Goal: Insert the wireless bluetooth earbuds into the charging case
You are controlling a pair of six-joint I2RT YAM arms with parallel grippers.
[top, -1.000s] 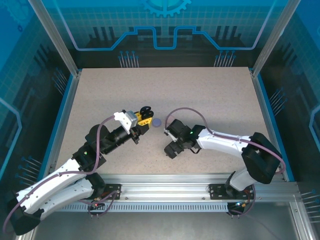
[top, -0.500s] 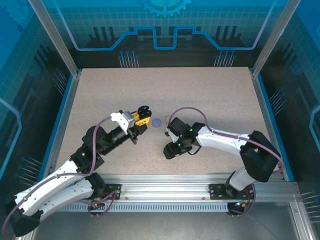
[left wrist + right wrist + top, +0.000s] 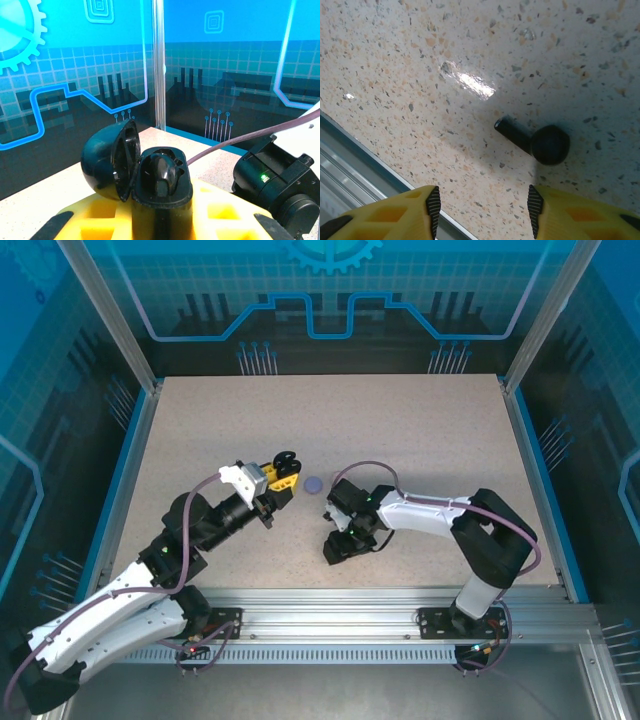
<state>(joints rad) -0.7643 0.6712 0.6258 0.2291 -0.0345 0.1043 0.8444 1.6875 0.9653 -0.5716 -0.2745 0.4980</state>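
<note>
My left gripper (image 3: 283, 472) is shut on a black charging case (image 3: 160, 200) and holds it upright, left of the table's middle. The case's lid (image 3: 105, 160) hangs open to the left, and one black earbud (image 3: 165, 172) sits in the case. In the right wrist view a second black earbud (image 3: 540, 141) lies on the speckled table, its stem pointing up-left. My right gripper (image 3: 481, 205) hovers just short of that earbud, jaws apart with nothing between them. From above, the right gripper (image 3: 338, 545) points down near the table's front.
A small round lavender case (image 3: 314, 484) lies on the table between the two grippers. The table's front metal rail (image 3: 350, 165) runs close by the right gripper's left finger. The right arm's cable (image 3: 235, 142) passes behind the held case.
The right gripper's jaws have narrowed from wide apart, and its arm has folded in, bringing the gripper slightly toward the front rail. The left gripper holds the case as before.
</note>
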